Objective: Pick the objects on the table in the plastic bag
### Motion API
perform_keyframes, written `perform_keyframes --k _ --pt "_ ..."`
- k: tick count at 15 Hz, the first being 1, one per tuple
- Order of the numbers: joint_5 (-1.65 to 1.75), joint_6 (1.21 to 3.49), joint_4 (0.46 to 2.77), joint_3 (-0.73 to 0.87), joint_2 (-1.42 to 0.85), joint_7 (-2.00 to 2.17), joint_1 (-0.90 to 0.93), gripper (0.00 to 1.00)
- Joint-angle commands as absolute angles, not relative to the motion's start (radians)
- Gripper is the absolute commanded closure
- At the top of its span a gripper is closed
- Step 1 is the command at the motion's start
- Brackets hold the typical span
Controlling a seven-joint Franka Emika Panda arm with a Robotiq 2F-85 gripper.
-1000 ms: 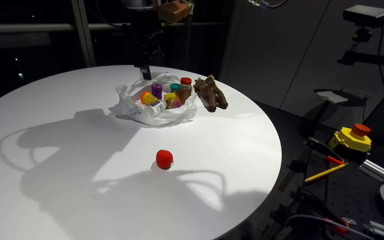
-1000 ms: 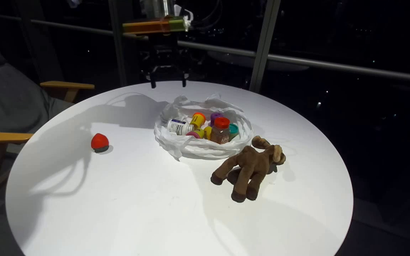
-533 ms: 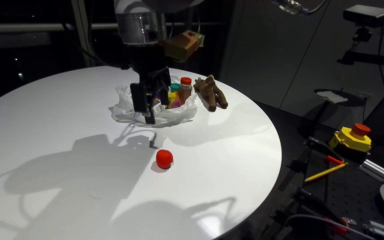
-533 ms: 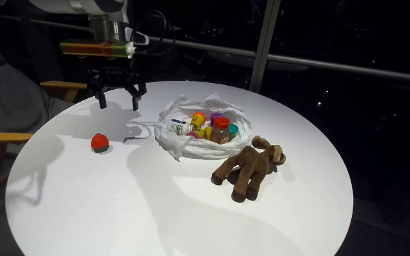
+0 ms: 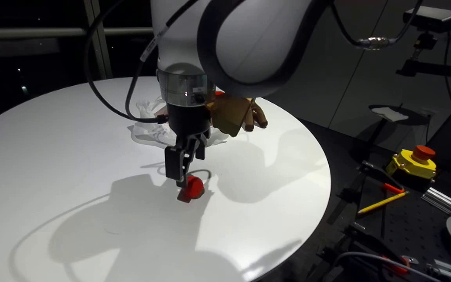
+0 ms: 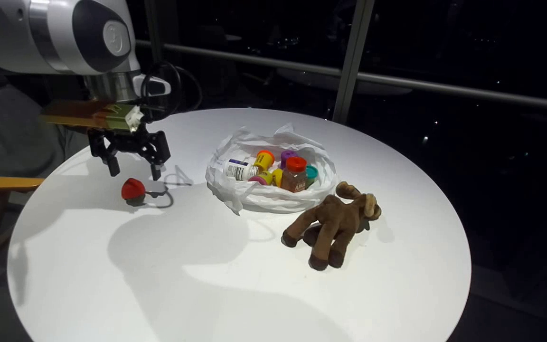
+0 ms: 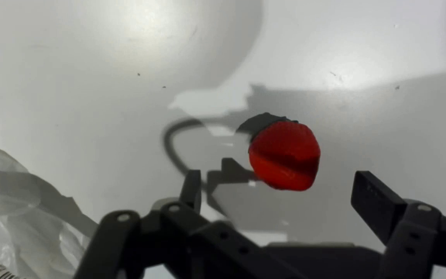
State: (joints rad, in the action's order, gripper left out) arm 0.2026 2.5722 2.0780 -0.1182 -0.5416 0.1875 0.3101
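Hovering by the red toy (image 6: 133,188), left in an exterior view, our tool (image 6: 135,174) stands wide, empty. We see the bag (image 6: 273,200) mid-frame, plush (image 6: 333,218) lower right.

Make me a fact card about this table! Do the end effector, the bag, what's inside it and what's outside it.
End effector: open, holding nothing, near the red toy
Bag: whitish, wrinkled, open at the top
Inside: white bottle on its side, red-lidded jar, purple container, teal-lidded tub, orange-lidded yellow tub, pink-lidded yellow tub, another yellow thing partly hidden
Outside: red toy, and brown plush animal beside the bag, both on the round white table
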Motion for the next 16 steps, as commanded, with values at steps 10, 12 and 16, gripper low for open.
perform_keyframes --k 10,12,16 --pt "0.226 2.664 2.13 -0.089 -0.552 0.171 0.343 0.55" --pt "0.216 2.667 2.124 -0.098 -0.566 0.146 0.333 0.7" --pt "0.209 2.661 2.119 -0.104 -0.571 0.114 0.322 0.76"
